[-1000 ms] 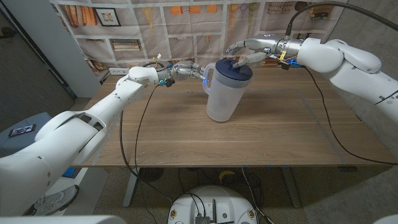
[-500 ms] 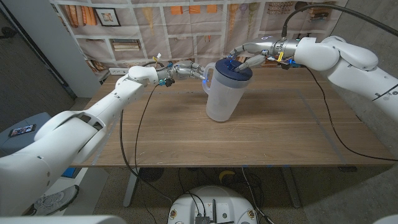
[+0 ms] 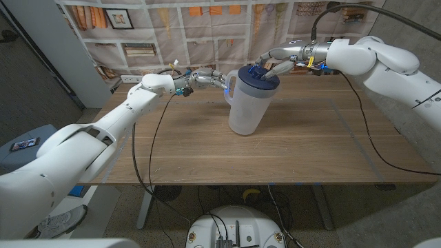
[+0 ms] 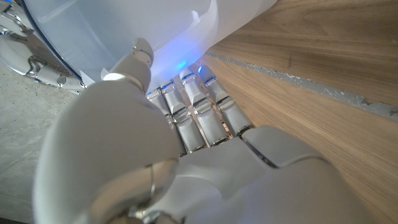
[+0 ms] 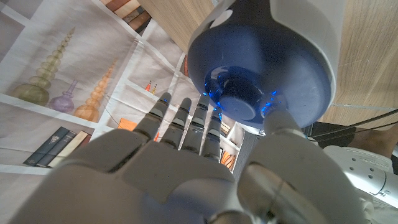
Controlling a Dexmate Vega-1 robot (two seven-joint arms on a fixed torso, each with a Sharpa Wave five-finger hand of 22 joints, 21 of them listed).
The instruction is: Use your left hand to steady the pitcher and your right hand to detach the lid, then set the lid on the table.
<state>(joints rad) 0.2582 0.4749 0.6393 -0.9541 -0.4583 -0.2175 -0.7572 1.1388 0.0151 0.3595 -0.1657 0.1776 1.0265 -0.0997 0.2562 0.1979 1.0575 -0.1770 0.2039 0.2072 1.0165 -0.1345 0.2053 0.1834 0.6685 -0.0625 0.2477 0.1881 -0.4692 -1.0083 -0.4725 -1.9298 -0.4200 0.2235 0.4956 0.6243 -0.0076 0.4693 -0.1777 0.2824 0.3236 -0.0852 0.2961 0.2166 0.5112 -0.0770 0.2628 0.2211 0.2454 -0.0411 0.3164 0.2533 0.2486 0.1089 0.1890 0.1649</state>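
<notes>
Frosted translucent plastic pitcher is standing upright near the far middle of the wooden table, its round dark blue lid seated on top. Your left hand is wrapping its fingers around the handle side. Your right hand is open around the lid's raised centre knob.
</notes>
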